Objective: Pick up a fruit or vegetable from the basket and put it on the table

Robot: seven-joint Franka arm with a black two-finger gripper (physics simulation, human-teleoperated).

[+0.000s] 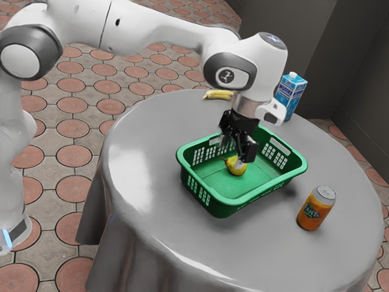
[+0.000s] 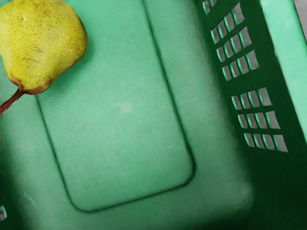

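Your black two-finger gripper is down in the green plastic basket w/ the perforated walls, pointing at its floor. The fingers are apart, w/ nothing clamped btwn them. Your target, the speckled yellow pear w/ the brown stem, lies on its side on the basket floor, below the fingers. In the exterior view the tip of the finger nearer that view's right overlaps it; you can't tell if they touch. The pear's stem pts toward the exterior view's left. In the wrist view you get the pear close up, near one long groove of the basket floor, w/ bare green plastic beside it.

The basket sits on the round worktop w/ the grey cloth. Also on the worktop, outside the basket: an orange soda can w/ a silver top, upright, toward the exterior view's right; a blue & white drinks carton, upright, beyond the basket; & a yellow banana near the far edge.
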